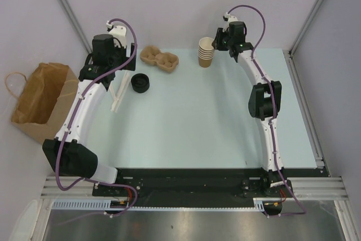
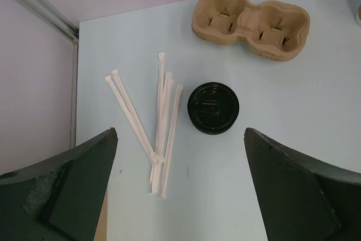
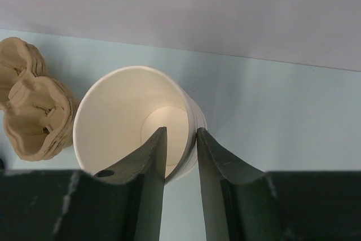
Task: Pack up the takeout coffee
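No lidded kraft cup shows in any view; the takeout coffee is out of sight. A stack of lidless tan paper cups [image 1: 206,53] stands at the back of the table. My right gripper [image 1: 218,40] is over it. In the right wrist view [image 3: 181,131] one finger is inside the top cup [image 3: 118,117] and the other outside its rim, with a narrow gap left. A loose black lid [image 1: 140,83] lies left of centre. My left gripper [image 1: 124,56] hovers above it, wide open and empty [image 2: 179,139]; the lid [image 2: 213,107] lies just ahead of it.
A tan moulded two-cup carrier [image 1: 159,58] sits at the back, also in the left wrist view [image 2: 251,22] and the right wrist view [image 3: 34,117]. Several white wrapped straws [image 2: 161,122] lie left of the lid. An open brown paper bag [image 1: 42,100] stands off the table's left edge.
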### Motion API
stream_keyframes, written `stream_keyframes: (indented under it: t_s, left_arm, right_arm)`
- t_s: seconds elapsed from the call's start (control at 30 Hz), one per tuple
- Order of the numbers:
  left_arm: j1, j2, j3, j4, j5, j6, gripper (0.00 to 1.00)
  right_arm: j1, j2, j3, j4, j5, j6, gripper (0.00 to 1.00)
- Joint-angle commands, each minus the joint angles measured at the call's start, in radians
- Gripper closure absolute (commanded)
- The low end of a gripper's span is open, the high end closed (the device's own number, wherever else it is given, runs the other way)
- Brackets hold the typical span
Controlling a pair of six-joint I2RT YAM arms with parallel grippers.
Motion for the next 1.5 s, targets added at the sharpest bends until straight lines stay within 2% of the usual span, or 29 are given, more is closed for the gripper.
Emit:
stream_keyframes:
  t_s: [0.0,0.1,0.3,0.47,0.67,0.83,1.0,1.2,1.47]
  left_arm:
    - [-0.006,-0.028,0.002,0.028,-0.015,0.012,0.00]
    - [-0.006,-0.024,0.006,0.030,-0.017,0.015,0.00]
    - [-0.006,-0.016,0.010,0.033,-0.004,0.012,0.00]
    - [-0.006,-0.007,0.013,0.033,-0.006,0.009,0.01]
    - [-0.006,0.001,0.019,0.031,0.008,0.006,0.01]
    - [-0.006,0.007,0.022,0.031,0.013,0.005,0.00]
    - [-0.006,0.009,0.024,0.031,0.017,0.002,0.00]
    - [-0.006,0.012,0.027,0.030,0.023,0.003,0.01]
    - [-0.006,0.016,0.025,0.030,0.028,0.002,0.01]
  right_arm:
    - [0.005,0.004,0.048,0.035,0.020,-0.002,0.68]
    - [0.005,0.002,0.052,0.036,0.020,0.002,0.70]
    - [0.007,-0.007,0.052,0.039,0.031,0.002,0.68]
    - [0.007,-0.011,0.052,0.039,0.031,0.001,0.75]
    - [0.007,-0.019,0.052,0.044,0.033,0.005,0.70]
    - [0.008,-0.022,0.052,0.042,0.036,0.007,0.81]
    - [0.007,-0.028,0.052,0.047,0.034,0.012,0.83]
    - [0.008,-0.038,0.054,0.050,0.039,0.011,1.00]
    - [0.013,-0.068,0.052,0.039,0.031,0.010,1.00]
